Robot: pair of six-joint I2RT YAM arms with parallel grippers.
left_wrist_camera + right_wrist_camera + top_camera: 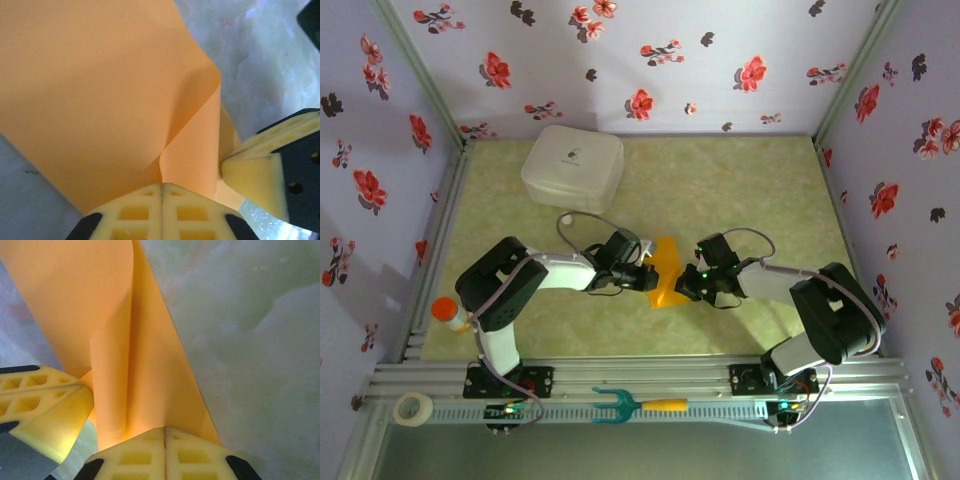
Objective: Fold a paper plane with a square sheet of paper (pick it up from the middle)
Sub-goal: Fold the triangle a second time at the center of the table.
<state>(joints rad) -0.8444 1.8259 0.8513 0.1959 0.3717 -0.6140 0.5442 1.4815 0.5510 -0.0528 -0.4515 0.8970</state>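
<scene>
The orange paper plane (100, 100) is being pinched at one edge by the clenched jaws of the left gripper (161, 192) and, just beside them, by the clenched jaws of the right gripper (165, 435). It is being held between the two arms at the middle of the table (740, 180), folded lengthwise but with its layers bulging loose. The long folds are being judged as done, with the flattening of the creases and the shaping of the wings left.

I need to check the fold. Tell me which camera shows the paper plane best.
Left wrist: the paper plane is close, and its curling fold is clear above the shut left pincer. The right wrist view shows one rolled layer of it up close. The top external view shows it small and partly covered.
</scene>
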